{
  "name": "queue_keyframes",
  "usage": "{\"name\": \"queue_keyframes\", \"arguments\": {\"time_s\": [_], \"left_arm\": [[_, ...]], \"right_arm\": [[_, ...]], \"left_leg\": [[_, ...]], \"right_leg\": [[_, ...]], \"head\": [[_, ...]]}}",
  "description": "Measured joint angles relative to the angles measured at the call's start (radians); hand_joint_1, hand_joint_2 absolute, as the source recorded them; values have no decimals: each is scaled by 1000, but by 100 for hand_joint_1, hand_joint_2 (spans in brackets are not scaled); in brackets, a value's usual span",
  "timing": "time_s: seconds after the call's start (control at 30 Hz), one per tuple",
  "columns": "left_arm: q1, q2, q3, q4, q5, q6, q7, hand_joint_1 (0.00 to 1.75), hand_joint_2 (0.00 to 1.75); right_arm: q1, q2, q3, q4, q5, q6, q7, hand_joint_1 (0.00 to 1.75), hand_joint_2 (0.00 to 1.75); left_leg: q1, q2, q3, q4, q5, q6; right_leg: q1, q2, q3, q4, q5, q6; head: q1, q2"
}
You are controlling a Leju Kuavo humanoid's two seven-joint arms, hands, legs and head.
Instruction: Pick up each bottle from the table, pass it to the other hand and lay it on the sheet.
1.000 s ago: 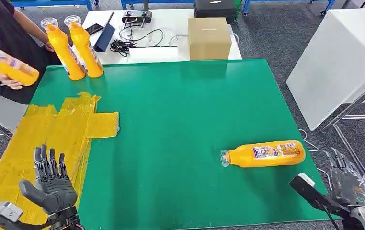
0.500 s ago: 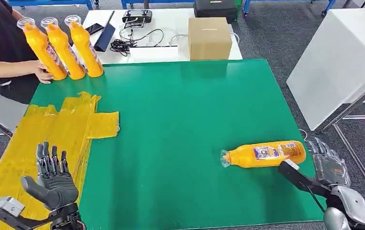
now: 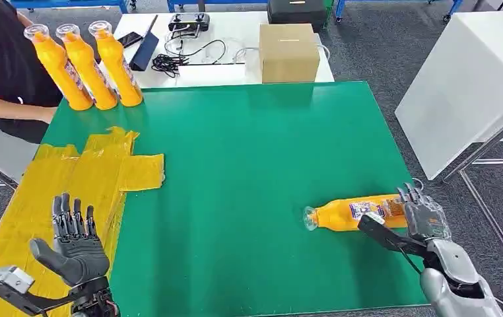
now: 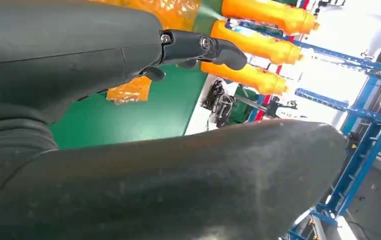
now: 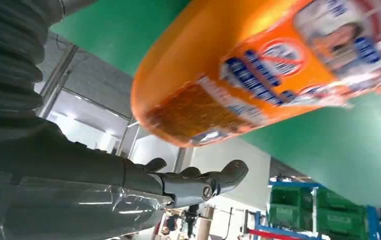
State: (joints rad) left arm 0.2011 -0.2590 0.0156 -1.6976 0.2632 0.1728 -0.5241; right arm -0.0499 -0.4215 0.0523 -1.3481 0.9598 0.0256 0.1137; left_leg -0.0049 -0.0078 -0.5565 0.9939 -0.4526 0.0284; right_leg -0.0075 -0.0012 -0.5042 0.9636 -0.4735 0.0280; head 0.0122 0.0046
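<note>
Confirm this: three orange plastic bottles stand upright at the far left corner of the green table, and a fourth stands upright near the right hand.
Not quite. The fourth orange plastic bottle lies on its side near the right hand, as the head view shows. The three orange plastic bottles do stand upright at the green table's far left corner.

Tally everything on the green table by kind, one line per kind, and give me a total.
Orange bottles standing upright at the far left corner: 3
Orange bottle lying on its side near the right hand: 1
Yellow sheet on the left side: 1
Total: 5
</note>
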Motion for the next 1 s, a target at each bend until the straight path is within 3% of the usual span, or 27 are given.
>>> {"name": "queue_keyframes", "arguments": {"time_s": [0.33, 0.37, 0.4, 0.43, 0.63, 1.0], "left_arm": [[-12, 0, 0, 9, 9, -1, 6, 0, 0], [-14, 0, 0, 10, 10, -1, 6, 0, 0], [-15, 0, 0, 11, 11, -1, 6, 0, 0], [-16, 0, 0, 13, 11, -1, 6, 0, 0], [-28, 0, -1, 23, 21, -7, 8, 0, 0], [-33, 2, -1, 24, 29, -7, 8, 0, 0]], "right_arm": [[-91, 8, 98, 117, 30, 32, 3, 0, 175], [-103, 8, 110, 131, 33, 36, 3, 14, 175], [-112, 8, 119, 141, 35, 42, 3, 150, 175], [-120, 8, 127, 151, 35, 49, 1, 173, 175], [-169, -8, 196, 203, 18, 122, -18, 175, 175], [-199, -31, 246, 220, -8, 137, -22, 175, 175]], "left_leg": [[0, 1, 1, 0, 0, 0], [0, 2, 1, 0, 0, 0], [0, 2, 2, 0, 0, 0], [0, 2, 2, 0, 0, 0], [0, 2, 7, 0, 0, 0], [0, 2, 10, 0, 0, 0]], "right_leg": [[0, 0, 0, 0, 0, 0], [0, 0, 0, 0, 0, 0], [0, 0, 1, 0, 0, 0], [0, 0, 1, 0, 0, 0], [0, 1, 4, 0, 0, 0], [0, 1, 8, 0, 0, 0]], "head": [[0, 0], [0, 0], [0, 0], [0, 0], [0, 0], [0, 0]]}}
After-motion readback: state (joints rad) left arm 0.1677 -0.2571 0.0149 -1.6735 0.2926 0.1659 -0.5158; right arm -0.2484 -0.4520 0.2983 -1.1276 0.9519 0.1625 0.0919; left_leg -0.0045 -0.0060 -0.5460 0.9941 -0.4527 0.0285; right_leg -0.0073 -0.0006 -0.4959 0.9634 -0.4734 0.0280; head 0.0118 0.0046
